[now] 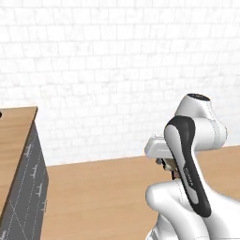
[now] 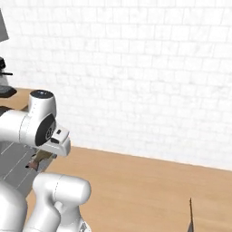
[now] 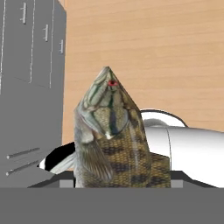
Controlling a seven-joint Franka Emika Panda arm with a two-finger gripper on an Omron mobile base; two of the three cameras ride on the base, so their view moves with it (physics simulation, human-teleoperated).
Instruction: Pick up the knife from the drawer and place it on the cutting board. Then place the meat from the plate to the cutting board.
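My fingertips show on either side of the meat (image 3: pixel 114 140) — a fish-patterned lump my gripper (image 3: pixel 116 181) grasps — with my arm folded low beside the grey cabinets (image 1: pixel 28 187).

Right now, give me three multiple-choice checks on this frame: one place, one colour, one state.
1. In the hand view, what spreads behind the tip of the meat?
A. wooden floor
B. cutting board
C. red-rimmed plate
2. What colour is the meat's eye?
A. blue
B. red
C. white
3. The gripper is:
A. open and empty
B. shut on the meat
C. shut on a knife

Answers: 1 A, light wood planks lie beyond the tip. 2 B, a red dot sits near the tip. 3 B, the fish-shaped meat rises straight from the hand, clear of any surface.
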